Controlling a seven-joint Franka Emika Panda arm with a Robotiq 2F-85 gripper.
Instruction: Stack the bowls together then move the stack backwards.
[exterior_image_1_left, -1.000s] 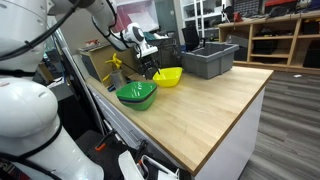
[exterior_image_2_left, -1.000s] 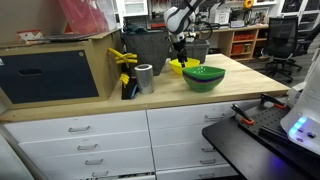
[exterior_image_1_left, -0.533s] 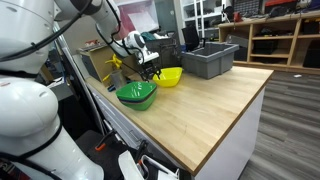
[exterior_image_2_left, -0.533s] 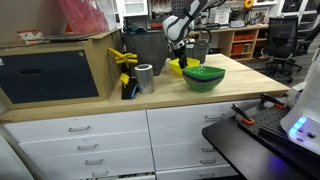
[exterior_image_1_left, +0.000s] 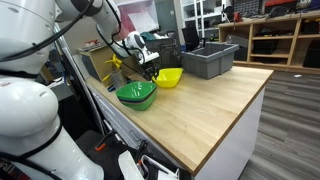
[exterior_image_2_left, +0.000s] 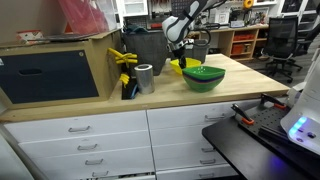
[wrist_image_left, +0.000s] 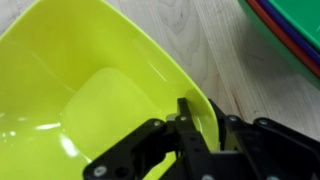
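The yellow bowl (exterior_image_1_left: 168, 76) (exterior_image_2_left: 178, 66) stands on the wooden counter, and it fills the wrist view (wrist_image_left: 90, 100). My gripper (exterior_image_1_left: 152, 72) (exterior_image_2_left: 178, 59) (wrist_image_left: 210, 128) sits at its edge. One finger is inside the bowl and one outside, pressed on the thin rim between them. Beside it, towards the counter's front, the green bowl (exterior_image_1_left: 137, 94) (exterior_image_2_left: 203, 77) (wrist_image_left: 300, 15) rests nested in the purple bowl (wrist_image_left: 285, 48), whose rim shows beneath it in the wrist view.
A grey plastic bin (exterior_image_1_left: 210, 60) stands behind the yellow bowl. In an exterior view a metal can (exterior_image_2_left: 145, 78), a yellow clamp (exterior_image_2_left: 124, 62) and a big wooden box (exterior_image_2_left: 55, 65) stand along the counter. Bare wood (exterior_image_1_left: 215, 105) stretches beyond the bowls.
The jaws have come together on the yellow bowl's rim; a second ago they stood wide. The arm has come down a little; the bowls haven't shifted noticeably.
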